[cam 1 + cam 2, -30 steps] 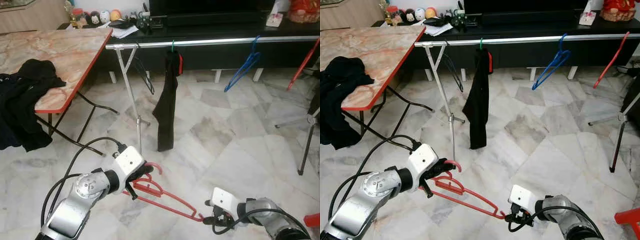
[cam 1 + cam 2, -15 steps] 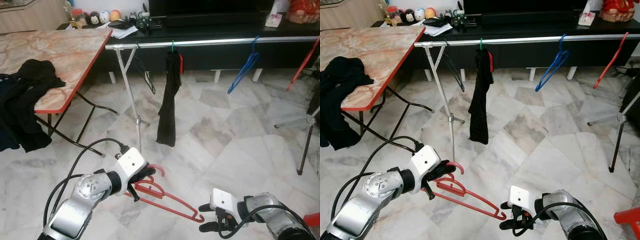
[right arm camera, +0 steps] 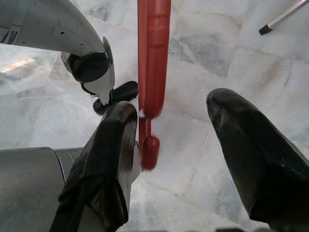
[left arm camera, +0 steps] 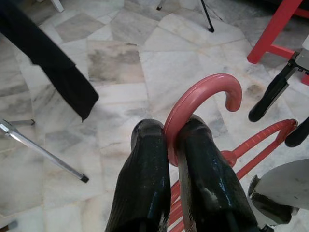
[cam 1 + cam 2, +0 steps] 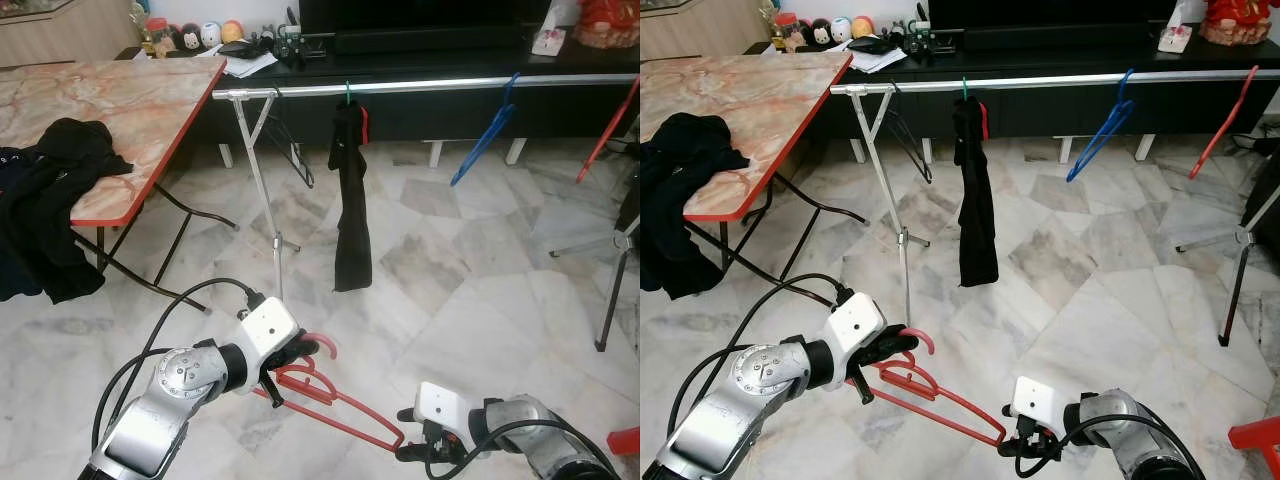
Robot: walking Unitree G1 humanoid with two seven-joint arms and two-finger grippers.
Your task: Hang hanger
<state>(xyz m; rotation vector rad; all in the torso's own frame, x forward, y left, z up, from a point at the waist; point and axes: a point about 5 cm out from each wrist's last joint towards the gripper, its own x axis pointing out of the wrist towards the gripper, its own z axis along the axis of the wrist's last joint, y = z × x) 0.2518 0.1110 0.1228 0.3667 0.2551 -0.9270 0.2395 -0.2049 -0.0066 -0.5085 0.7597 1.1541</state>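
One red plastic hanger [image 5: 335, 402], curved hook clamped by left end effector [image 4: 170, 145], right end effector [image 3: 190, 145] spread wide

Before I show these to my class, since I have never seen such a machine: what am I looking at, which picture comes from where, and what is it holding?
This is a walking robot with two silver arms. Two pictures come from cameras in its head, looking down at a marble floor; two come from its wrists. The left pincer is shut on the hook of a red hanger. The right pincer is open around the hanger's far end. Ahead stands a clothes rail with a black shirt and a blue hanger. A table carries black clothes.
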